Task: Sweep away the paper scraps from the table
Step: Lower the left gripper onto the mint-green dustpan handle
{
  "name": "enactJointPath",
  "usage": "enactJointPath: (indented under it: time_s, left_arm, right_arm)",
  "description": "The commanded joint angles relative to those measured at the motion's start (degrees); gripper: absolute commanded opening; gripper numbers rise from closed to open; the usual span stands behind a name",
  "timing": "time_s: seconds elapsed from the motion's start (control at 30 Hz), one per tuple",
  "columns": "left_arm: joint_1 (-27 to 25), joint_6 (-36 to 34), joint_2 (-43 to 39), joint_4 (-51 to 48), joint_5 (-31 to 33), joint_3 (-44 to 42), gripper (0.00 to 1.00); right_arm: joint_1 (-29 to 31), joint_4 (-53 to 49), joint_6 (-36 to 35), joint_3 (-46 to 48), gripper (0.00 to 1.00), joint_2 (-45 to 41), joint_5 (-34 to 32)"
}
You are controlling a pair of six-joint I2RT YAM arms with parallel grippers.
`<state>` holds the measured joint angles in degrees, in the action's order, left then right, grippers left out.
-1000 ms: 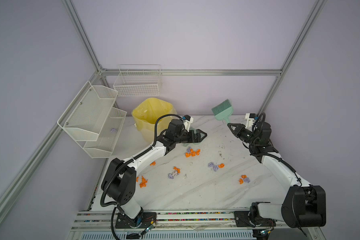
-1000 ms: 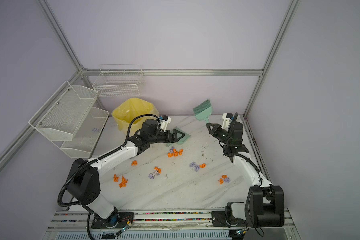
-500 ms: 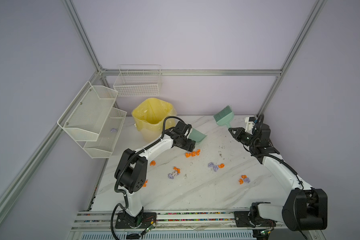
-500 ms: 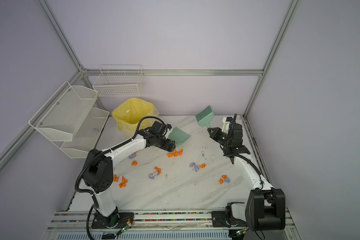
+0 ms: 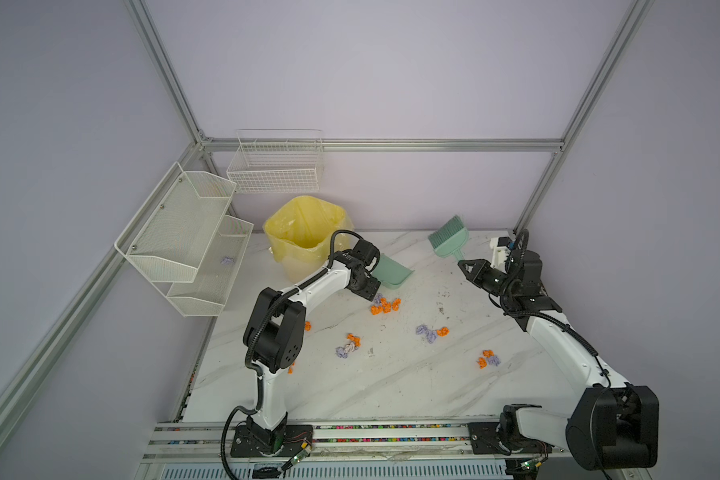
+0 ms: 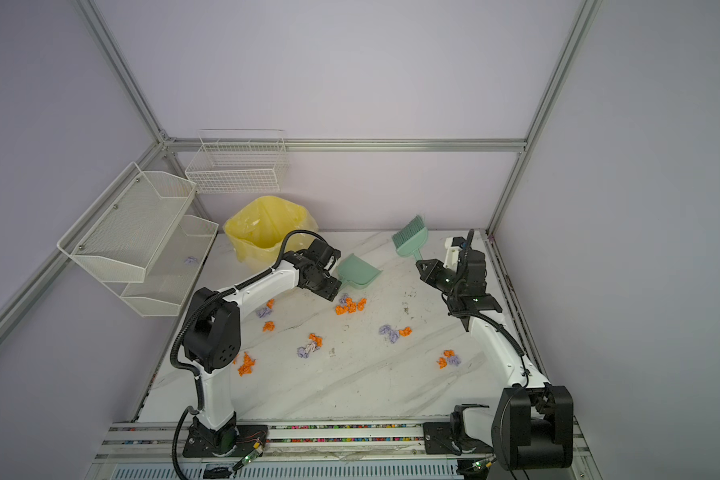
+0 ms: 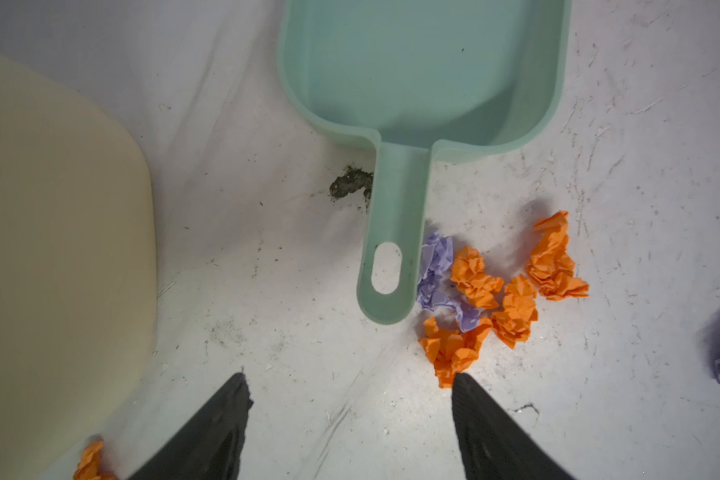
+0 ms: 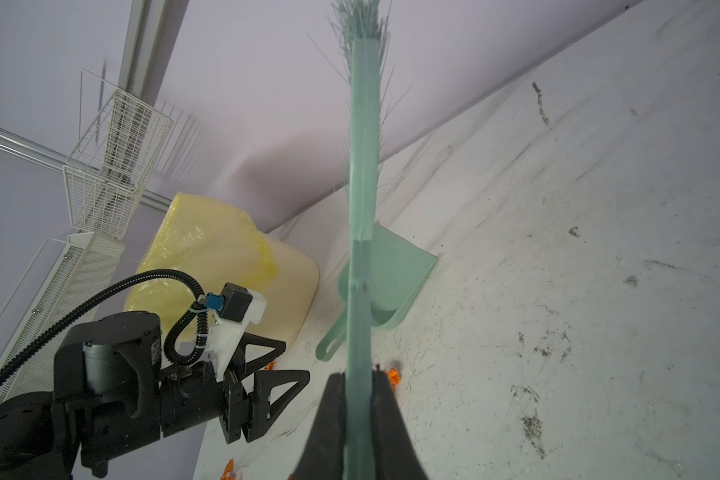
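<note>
The left gripper hangs with its jaws spread and nothing between them, just short of the handle of the mint-green plastic dustpan. The pan lies flat on the white marble-patterned table, beside the yellow-bagged waste bin. Crumpled orange and lavender paper scraps press against that handle. Closing here could pinch paper along with the handle, or push the loose pan askew.

Further right, the right gripper is clamped on the handle of the mint-green bristle brush, whose bristles point at the back wall, clear of the table. A hasty downward swing could flick wads over the edge.

Counted: one lavender wad sits in the lower white wire-mesh shelf. There is one bin, one dustpan and one brush. In a top view the scraps form six loose groups; by the handle there are four orange wads and one or two lavender.
</note>
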<state>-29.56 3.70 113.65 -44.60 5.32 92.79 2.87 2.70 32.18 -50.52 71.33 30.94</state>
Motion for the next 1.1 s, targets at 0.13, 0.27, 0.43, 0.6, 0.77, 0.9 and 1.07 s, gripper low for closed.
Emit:
enactJointPath:
  time_s: [0.13, 0.27, 0.43, 0.6, 0.77, 0.9, 1.07]
  left_arm:
    - [1.26, -1.34, 2.69, -0.81, -0.77, 8.49, 0.72]
    - [1.26, -1.02, 4.18, -0.66, -1.39, 9.86, 0.69]
    - [1.26, -1.68, 5.4, -0.54, -1.13, 10.36, 0.68]
    - [1.27, -1.42, 5.91, -0.34, -1.95, 11.08, 0.68]
    - [1.35, -0.54, 4.71, 0.03, -2.8, 11.86, 0.67]
    - [1.67, -0.46, 4.69, 0.49, -1.81, 12.47, 0.67]
    - [1.96, -1.11, 6.88, 0.2, -1.89, 14.23, 0.65]
  right_arm:
    - [-0.24, 0.38, -2.3, 1.54, 0.0, 0.5, 0.99]
    - [-0.24, 0.46, -2.41, 1.98, 0.0, -0.14, 1.23]
    - [-0.24, 0.81, -2.39, 2.18, 0.0, -0.34, 1.73]
    - [-0.24, 0.9, -2.31, 2.53, 0.0, -1.01, 1.89]
    - [-0.28, 0.9, -2.08, 2.76, 0.0, -1.8, 2.02]
    - [-0.24, 0.94, -2.03, 2.71, 0.0, -1.62, 2.42]
    - [-0.24, 0.9, -2.13, 2.71, 0.0, -1.56, 2.46]
